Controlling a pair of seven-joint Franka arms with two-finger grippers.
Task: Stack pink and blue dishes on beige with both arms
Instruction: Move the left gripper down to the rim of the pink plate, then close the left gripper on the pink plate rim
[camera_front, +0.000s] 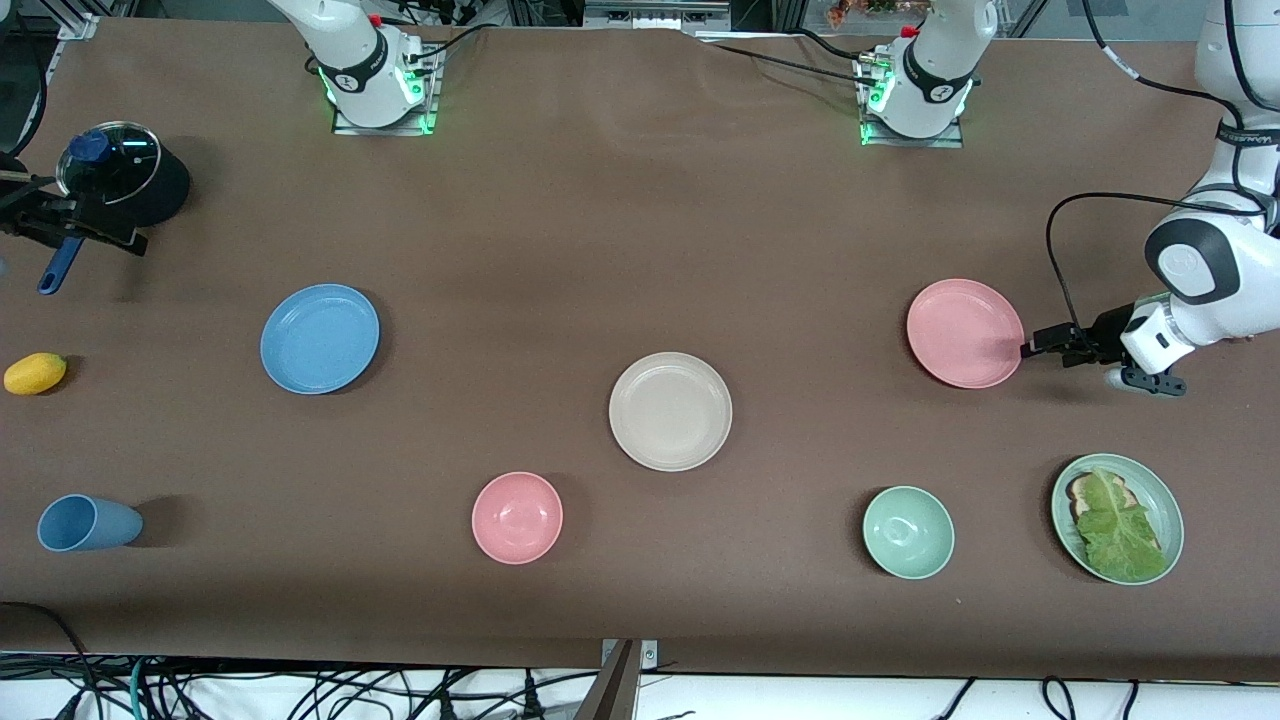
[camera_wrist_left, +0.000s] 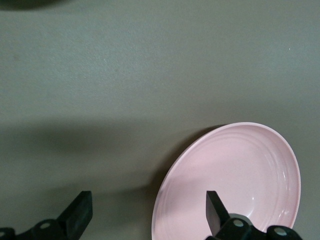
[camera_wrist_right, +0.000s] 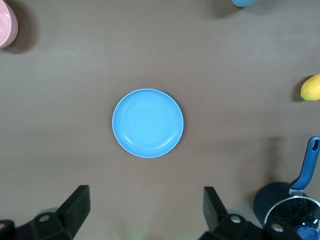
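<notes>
The sky blue plate (camera_front: 320, 339) lies toward the right arm's end of the table. Toward the left arm's end lies the pink plate (camera_front: 963, 332). The beige plate (camera_front: 670, 411) sits between them, nearer the front camera, with nothing on it. My left gripper (camera_front: 1035, 348) is low at the pink plate's rim. In the left wrist view it (camera_wrist_left: 147, 210) is open, one finger over the pink plate (camera_wrist_left: 235, 180) and the other over bare table. My right gripper (camera_wrist_right: 145, 192) hangs open and empty high over the table, with the blue plate (camera_wrist_right: 147, 123) whole below it.
A pink bowl (camera_front: 517, 517), a green bowl (camera_front: 908, 532) and a green plate (camera_front: 1177, 520) with bread and lettuce stand nearer the front camera. At the right arm's end are a blue cup (camera_front: 85, 522), a lemon (camera_front: 35, 373) and a lidded pot (camera_front: 125, 175).
</notes>
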